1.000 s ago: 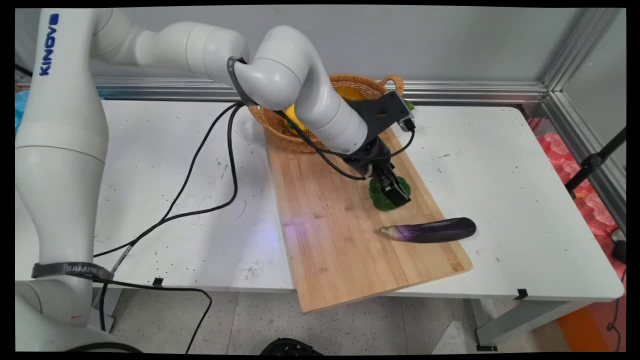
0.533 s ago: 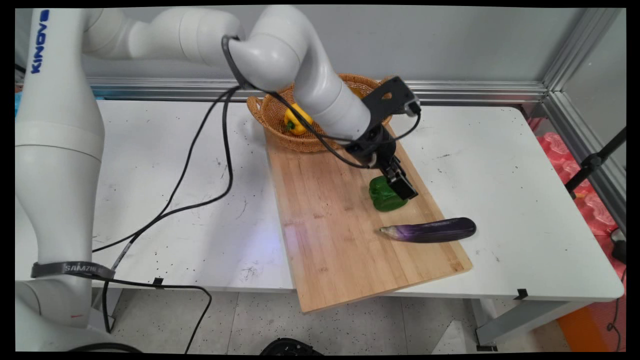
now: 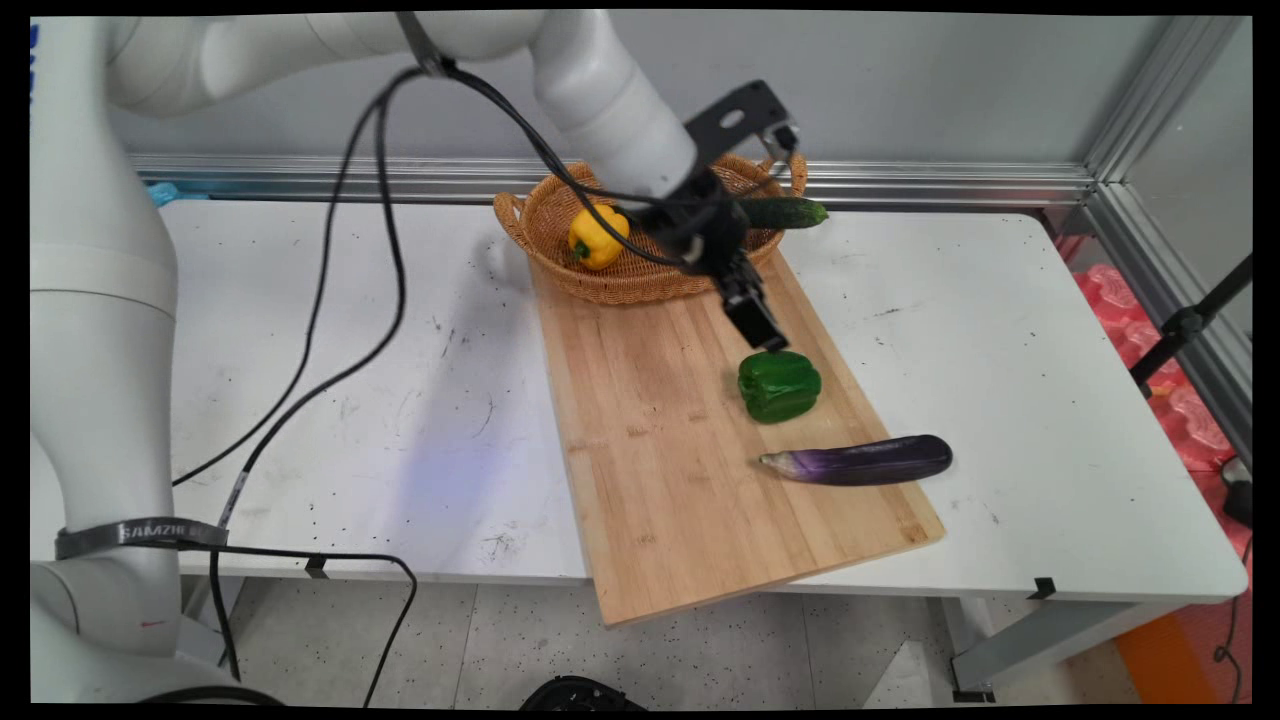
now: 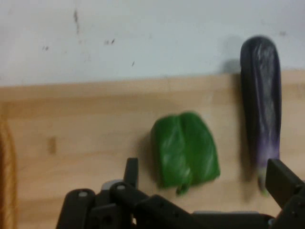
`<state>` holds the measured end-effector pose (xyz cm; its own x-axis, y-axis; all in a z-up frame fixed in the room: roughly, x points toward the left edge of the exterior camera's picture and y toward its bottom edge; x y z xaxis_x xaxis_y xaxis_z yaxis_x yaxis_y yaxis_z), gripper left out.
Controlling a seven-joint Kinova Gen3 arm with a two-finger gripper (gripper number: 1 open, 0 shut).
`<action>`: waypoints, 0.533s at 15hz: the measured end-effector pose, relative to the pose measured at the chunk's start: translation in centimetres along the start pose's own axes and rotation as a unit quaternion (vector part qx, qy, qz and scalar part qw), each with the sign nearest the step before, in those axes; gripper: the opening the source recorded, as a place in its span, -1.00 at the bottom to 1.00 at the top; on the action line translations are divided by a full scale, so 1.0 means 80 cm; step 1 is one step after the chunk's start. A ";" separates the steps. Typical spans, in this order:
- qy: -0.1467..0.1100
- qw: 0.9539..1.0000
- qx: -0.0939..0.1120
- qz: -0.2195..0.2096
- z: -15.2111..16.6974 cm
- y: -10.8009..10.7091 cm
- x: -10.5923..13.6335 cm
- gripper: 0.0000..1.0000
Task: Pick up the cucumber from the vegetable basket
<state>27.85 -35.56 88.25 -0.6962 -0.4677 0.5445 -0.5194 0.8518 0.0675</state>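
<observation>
Gripper: black two-finger gripper (image 3: 758, 328), raised above the far part of the board, pointing down toward the green pepper; empty. In the hand view the fingers (image 4: 281, 181) stand spread wide, one at each lower corner, with the pepper showing in the gap between them.
Green pepper: green bell pepper (image 3: 779, 385) lying on its side on the board, right of the board's centre line, just below the gripper and apart from it; stem end toward the camera in the hand view (image 4: 185, 150).
Eggplant: long purple eggplant (image 3: 858, 461) lying across the board's right edge, its dark end out over the table, its pale stem end on the wood; near the green pepper, not touching it.
Cutting board: long wooden board (image 3: 680, 470) set aslant on the table, its near corner overhanging the table's front edge, its far end at the basket.
Basket: woven wicker basket (image 3: 545, 215) with handles, at the board's far end.
Yellow pepper: yellow bell pepper (image 3: 596, 238) inside the basket, left part.
Cucumber: dark green cucumber (image 3: 790, 212) resting across the basket's right rim, its tip out over the table.
Table: white table (image 3: 1050, 400), scuffed and speckled.
</observation>
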 end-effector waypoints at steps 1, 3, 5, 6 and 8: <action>-0.011 1.000 0.000 0.004 -0.012 -0.009 -0.007 1.00; -0.027 1.000 0.000 0.010 -0.028 -0.022 -0.019 1.00; -0.041 0.999 0.003 0.014 -0.042 -0.034 -0.030 1.00; -0.049 0.999 0.007 0.016 -0.050 -0.044 -0.037 1.00; -0.060 0.998 0.018 0.020 -0.060 -0.061 -0.046 1.00</action>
<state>35.32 -36.85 89.97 -0.7697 -0.4607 0.4419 -0.5061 0.8623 0.0176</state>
